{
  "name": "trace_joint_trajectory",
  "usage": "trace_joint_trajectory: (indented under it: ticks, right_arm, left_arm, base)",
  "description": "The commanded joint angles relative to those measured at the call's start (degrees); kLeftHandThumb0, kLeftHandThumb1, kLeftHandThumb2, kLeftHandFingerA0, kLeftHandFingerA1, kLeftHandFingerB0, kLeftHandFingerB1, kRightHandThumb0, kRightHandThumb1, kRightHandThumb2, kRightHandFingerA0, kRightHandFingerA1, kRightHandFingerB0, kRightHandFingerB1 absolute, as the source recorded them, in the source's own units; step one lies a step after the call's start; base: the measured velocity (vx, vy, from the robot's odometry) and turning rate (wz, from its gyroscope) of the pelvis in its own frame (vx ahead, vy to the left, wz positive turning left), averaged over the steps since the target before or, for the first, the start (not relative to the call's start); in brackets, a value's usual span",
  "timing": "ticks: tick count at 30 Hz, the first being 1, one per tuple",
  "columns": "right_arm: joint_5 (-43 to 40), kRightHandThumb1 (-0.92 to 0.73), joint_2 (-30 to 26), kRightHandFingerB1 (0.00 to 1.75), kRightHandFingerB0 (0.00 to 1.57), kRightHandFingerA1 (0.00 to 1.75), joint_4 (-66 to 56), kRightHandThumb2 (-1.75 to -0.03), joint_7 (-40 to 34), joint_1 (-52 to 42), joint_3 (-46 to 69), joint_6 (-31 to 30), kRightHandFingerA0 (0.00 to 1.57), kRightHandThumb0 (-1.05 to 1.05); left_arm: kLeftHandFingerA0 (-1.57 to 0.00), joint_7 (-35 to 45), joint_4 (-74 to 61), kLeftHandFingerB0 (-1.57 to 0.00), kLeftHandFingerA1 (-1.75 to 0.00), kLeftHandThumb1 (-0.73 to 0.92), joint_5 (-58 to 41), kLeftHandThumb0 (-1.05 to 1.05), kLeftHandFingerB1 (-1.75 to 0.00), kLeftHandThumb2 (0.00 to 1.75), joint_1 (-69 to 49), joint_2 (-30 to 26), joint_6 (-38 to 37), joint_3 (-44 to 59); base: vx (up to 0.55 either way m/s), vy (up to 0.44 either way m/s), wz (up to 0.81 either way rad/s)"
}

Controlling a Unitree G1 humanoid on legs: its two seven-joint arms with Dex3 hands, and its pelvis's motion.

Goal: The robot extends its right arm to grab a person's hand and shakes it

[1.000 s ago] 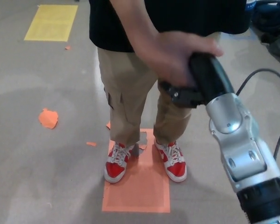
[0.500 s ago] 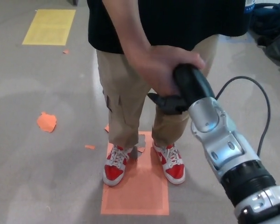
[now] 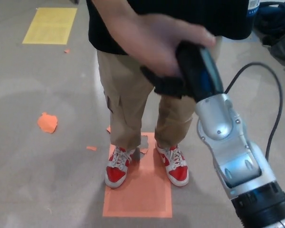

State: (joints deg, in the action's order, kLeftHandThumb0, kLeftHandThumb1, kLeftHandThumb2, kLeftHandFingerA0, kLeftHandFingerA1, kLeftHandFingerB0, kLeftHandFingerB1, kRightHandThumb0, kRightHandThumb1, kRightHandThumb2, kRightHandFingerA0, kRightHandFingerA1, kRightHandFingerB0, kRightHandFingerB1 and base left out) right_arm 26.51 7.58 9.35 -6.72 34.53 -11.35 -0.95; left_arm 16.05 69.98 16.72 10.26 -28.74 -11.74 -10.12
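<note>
Above the orange floor patch (image 3: pixel 138 190), the right hand (image 3: pixel 190 71) is clasped with the person's hand (image 3: pixel 152 42), its black fingers closed on it. Red shoes (image 3: pixel 118 170) are planted on the patch below.

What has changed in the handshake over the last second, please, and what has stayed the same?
The clasped pair went down and toward picture left, then came back up: the right hand and the person's hand now sit higher in the head view than in either earlier picture. The grip was never let go. The person's red shoes stay on the orange floor mark.
</note>
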Motion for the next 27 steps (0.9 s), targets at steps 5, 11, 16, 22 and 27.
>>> trace_joint_trajectory:
  ticks: [5,11,16,22,27]
  right_arm:
    - [-0.1,-0.77,-1.6,0.74,0.81,0.8,-26.95,-0.7,6.57,-8.49,-1.66,-6.87,1.2,-0.1]
    - [0.64,-0.79,-2.49,0.74,0.79,0.76,-0.07,-0.65,4.15,-3.82,-2.85,-8.56,1.2,-0.05]
    - [2.59,-0.54,-3.32,0.63,0.77,0.7,21.5,-0.56,1.86,0.55,-5.32,-5.25,1.09,-0.1]
    - [2.54,-0.65,-2.12,0.6,0.8,0.68,35.35,-0.61,3.16,2.46,-7.36,-4.96,1.13,-0.2]
    - [0.96,-0.78,-1.86,0.54,0.61,0.79,37.16,-0.63,2.5,3.75,-6.72,-2.57,1.11,-0.24]
  left_arm:
    - [-0.09,-0.38,1.34,-0.09,-0.5,0.57,0.31,-0.26,-0.5,1.06,-0.41,-1.06,0.34,0.03]
    - [-0.35,-0.83,0.42,-0.32,-0.33,0.81,1.18,-0.43,-0.33,0.64,-0.63,-1.58,-1.39,-0.59]
    - [-0.31,0.75,0.8,-0.27,-0.33,0.79,-0.68,-0.43,-0.33,0.64,-0.33,-1.13,-0.69,0.78]
    - [-0.32,1.11,0.48,-0.31,-0.33,0.78,-1.03,-0.44,-0.34,0.64,-1.42,-1.48,-1.28,1.09]
    - [-0.31,0.13,0.51,-0.27,-0.33,0.79,0.2,-0.45,-0.33,0.64,-0.39,-1.47,-0.7,0.09]
  base:
    - [0.0,0.0,0.0]
    - [0.0,0.0,0.0]
    - [0.0,0.0,0.0]
    - [0.0,0.0,0.0]
    - [0.0,0.0,0.0]
